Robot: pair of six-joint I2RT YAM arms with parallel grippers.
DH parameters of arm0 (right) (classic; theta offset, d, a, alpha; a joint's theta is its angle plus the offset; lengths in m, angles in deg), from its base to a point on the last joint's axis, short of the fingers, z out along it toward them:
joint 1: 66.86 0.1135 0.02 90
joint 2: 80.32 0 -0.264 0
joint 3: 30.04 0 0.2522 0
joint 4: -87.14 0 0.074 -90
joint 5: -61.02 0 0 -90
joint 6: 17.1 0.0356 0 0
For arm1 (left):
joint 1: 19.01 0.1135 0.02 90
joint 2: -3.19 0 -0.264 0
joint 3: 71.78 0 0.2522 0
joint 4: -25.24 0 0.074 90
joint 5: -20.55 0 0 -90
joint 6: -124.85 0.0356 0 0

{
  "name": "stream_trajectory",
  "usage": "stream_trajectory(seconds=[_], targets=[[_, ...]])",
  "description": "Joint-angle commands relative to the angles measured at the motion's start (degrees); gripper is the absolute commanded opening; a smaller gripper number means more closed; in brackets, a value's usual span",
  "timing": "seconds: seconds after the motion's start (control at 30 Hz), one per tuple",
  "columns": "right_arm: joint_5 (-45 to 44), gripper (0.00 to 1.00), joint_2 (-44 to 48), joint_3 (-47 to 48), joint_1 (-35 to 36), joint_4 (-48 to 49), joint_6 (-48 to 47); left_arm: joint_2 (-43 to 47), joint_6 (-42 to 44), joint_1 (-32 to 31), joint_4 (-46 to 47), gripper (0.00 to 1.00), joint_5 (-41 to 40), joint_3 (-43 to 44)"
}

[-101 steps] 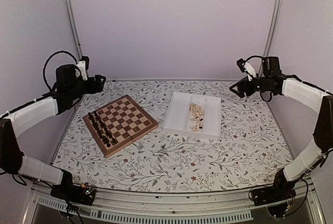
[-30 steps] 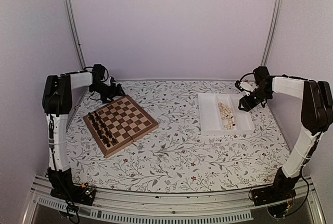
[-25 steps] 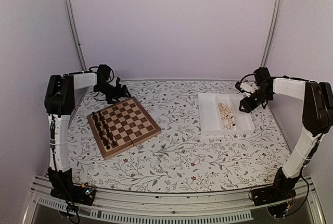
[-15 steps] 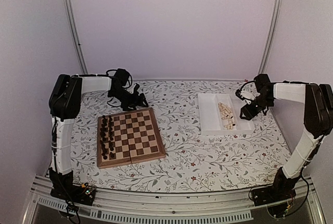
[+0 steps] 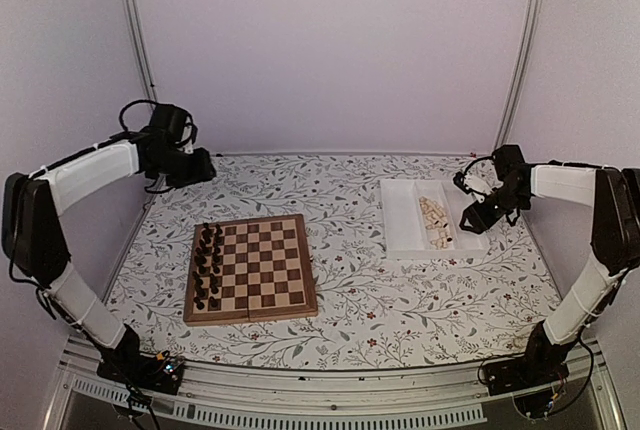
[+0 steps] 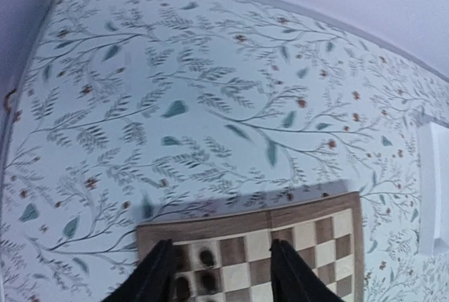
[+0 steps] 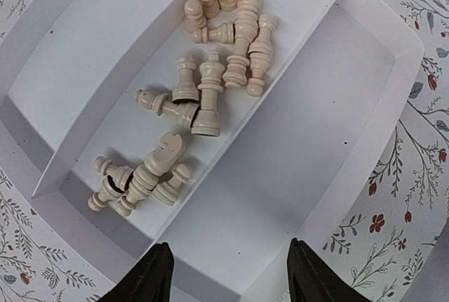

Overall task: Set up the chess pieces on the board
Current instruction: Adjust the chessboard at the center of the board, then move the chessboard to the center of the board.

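- The left gripper [image 6: 219, 260] is hanging up in the air at the far left corner of the table [image 5: 360, 190]. Its two fingers are standing wide apart and are holding nothing.
- The board [image 5: 262, 270] is lying flat on the flowery table, nearer the front, well apart from that gripper. The dark pieces [image 5: 207, 268] are standing in two rows along the board's left side.
- The right gripper [image 7: 228, 260] is hanging over the right side of the white tray [image 5: 405, 220]. Its fingers are spread wide too, with nothing between them. I cannot tell if they are touching the tray.
- The chess pieces [image 7: 203, 105] are sitting in a jumble in the tray's middle slot. Most are lying on their sides, and some are touching each other.
- The pale pieces are lying just beyond the right gripper's fingertips, not between them, and are well apart from the board.
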Motion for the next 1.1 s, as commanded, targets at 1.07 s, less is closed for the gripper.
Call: stream_trajectory(seconds=[1.07], targets=[[6.02, 0.59, 3.25, -4.85, -0.25, 4.84, -1.59, 4.98, -7.99, 8.72, 9.40, 0.00, 23.73, -37.42]])
